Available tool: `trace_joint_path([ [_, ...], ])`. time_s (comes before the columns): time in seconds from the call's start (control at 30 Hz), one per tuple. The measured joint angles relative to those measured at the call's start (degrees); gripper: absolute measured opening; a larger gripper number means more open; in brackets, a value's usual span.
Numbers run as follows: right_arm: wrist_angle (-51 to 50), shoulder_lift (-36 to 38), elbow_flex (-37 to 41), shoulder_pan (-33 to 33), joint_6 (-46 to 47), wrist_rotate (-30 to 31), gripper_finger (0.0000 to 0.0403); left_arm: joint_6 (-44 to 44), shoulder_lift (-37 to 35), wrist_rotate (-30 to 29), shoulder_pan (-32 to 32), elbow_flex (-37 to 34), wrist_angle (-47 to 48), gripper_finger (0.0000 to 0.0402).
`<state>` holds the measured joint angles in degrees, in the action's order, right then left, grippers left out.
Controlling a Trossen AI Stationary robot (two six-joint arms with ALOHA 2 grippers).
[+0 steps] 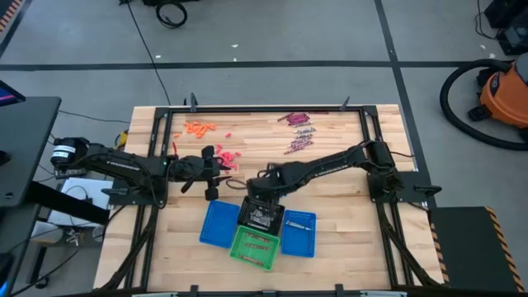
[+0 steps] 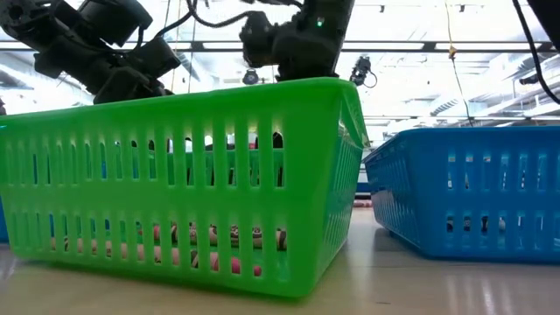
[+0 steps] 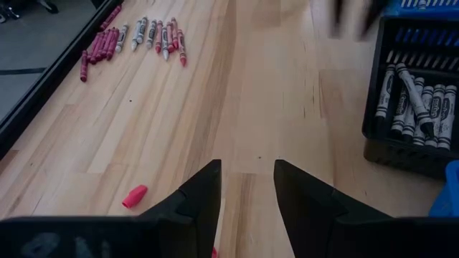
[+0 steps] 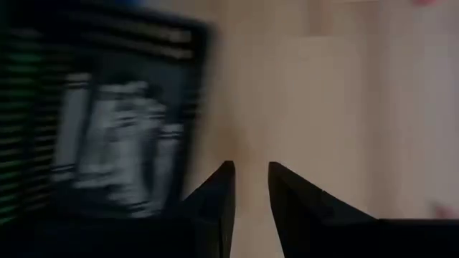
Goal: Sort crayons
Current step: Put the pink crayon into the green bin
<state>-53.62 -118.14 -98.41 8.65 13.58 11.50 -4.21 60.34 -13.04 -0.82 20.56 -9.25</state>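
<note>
Four baskets sit clustered at the near edge of the table (image 1: 388, 247): two blue baskets (image 1: 219, 223), one green basket (image 1: 255, 247) and one black basket (image 1: 262, 214), packed edge to edge, presumably so each colour group has its own bin within short reach of both arms.

Black basket holds silvery-grey crayons (image 3: 416, 100) lying side by side (about eight countable in the left wrist view; the rest hidden by the wall). Green basket shows reddish sticks along its floor through the mesh in the low view, count not readable. Right-hand blue basket holds a single grey crayon.

Two arms at work height. Right gripper (image 1: 258, 192) hangs at the far rim of the black basket, fingers slightly apart with nothing between them (judged: positioned for a drop or just clear of one). Left gripper (image 1: 216, 165) hovers over bare wood near the loose red pieces, fingers spread, empty.

Unsorted stock, far side of table: a maroon and grey cluster (image 1: 299, 132) (roughly fifteen in the left wrist view), an orange scatter (image 1: 198, 128) and a small red scatter (image 1: 225, 153). One red stub (image 3: 134, 196) lies just beside the left fingertips, likely the next pick.
</note>
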Motion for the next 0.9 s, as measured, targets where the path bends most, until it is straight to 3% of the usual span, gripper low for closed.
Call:
trace_joint_path([
  [0.2, -6.32, 0.36, 0.28, -3.87, -4.82, 12.64, 0.0091, -0.95, 0.00, 0.00, 0.00, 0.00, -0.09, 0.0141],
  [0.4, -7.62, 0.36, 4.53, -8.62, -12.69, 11.38, 0.0091, -1.14, 0.00, 0.00, 0.00, 0.00, 0.07, 0.0141],
  [0.6, -7.14, 0.36, 9.74, -12.19, -26.24, 8.08, 0.0091, -1.09, 0.00, 0.00, 0.01, 0.00, 0.15, 0.0141],
  [0.9, -5.66, 0.36, 13.21, -19.52, -33.15, 6.48, 0.0091, -1.09, 0.00, 0.00, 0.00, 0.00, 0.15, 0.0141],
])
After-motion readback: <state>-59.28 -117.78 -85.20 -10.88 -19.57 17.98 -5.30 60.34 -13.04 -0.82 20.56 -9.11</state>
